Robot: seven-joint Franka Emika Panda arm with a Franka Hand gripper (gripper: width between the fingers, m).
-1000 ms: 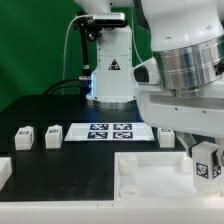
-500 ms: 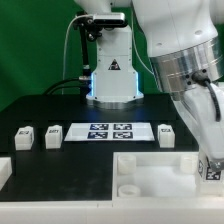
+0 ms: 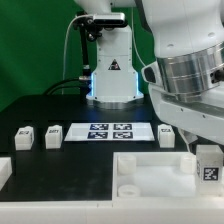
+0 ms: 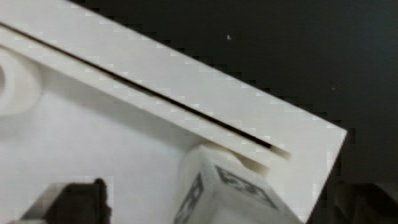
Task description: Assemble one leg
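Observation:
My gripper [image 3: 207, 150] hangs over the right end of the large white base [image 3: 150, 172] at the exterior view's right. A leg [image 3: 207, 166], a small white block with a square marker on its face, stands between the fingers at the base's right corner. In the wrist view the leg [image 4: 235, 192] rises from the base's white surface [image 4: 107, 140] next to its edge. The two dark fingers [image 4: 75, 205] stand on either side of it, with a gap showing on each side. The jaws are open around the leg.
Three more legs lie on the black table: two at the exterior view's left [image 3: 24, 137] [image 3: 52, 135] and one right of the marker board [image 3: 167, 133]. The marker board [image 3: 108, 132] lies mid-table. The robot's base tower [image 3: 110, 75] stands behind it.
The wrist turned to the right and tilted half a second ago, then turned back. The leg now sits slightly lower on the base than one second ago.

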